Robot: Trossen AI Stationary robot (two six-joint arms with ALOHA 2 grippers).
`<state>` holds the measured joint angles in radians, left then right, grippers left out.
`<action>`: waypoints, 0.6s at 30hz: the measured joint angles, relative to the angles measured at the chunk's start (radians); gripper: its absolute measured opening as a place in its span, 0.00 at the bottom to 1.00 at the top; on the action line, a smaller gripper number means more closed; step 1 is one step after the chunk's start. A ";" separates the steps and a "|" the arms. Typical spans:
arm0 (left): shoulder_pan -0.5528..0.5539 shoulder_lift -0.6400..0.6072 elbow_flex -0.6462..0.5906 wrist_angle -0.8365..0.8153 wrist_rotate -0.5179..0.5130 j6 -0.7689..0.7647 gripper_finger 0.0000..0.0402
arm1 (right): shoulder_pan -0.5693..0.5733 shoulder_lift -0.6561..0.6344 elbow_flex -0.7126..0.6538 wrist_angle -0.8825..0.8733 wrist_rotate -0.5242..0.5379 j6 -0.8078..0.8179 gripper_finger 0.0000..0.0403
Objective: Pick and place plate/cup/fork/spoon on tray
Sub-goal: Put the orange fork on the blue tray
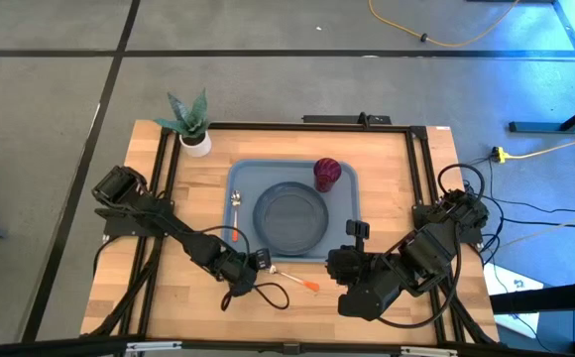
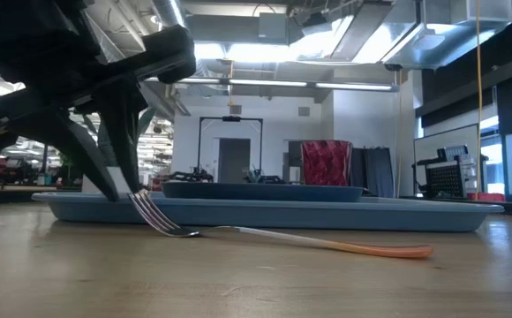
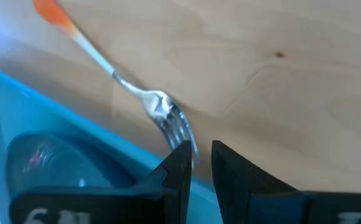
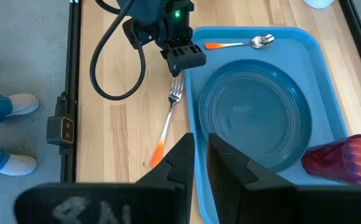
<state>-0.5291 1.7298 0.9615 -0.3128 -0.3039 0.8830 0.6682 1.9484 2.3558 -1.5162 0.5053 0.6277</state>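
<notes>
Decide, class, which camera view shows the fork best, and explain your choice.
The right wrist view: the whole fork lies unobstructed on the table beside the tray, tines to orange handle. The left wrist view crops the handle, the low view shows it only side-on, and the high view shows it tiny.

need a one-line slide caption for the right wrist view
Left gripper at the fork tines on the table beside the tray; plate, cup and spoon already on it.

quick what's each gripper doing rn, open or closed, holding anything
Left gripper: slightly open, holding nothing, at the tines of the orange-handled metal fork, beside the blue-grey tray.
Right gripper: nearly closed, holding nothing.
</notes>
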 joint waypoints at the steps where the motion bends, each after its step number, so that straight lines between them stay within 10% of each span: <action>1: 0.002 0.000 0.000 0.001 0.010 0.005 0.14 | 0.000 0.000 0.000 0.000 0.000 0.000 0.11; 18: 0.039 0.008 0.000 0.024 0.033 0.006 0.14 | 0.000 0.000 0.000 0.000 0.000 0.000 0.11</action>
<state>-0.4905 1.7375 0.9615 -0.2890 -0.2709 0.8888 0.6678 1.9484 2.3558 -1.5162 0.5056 0.6277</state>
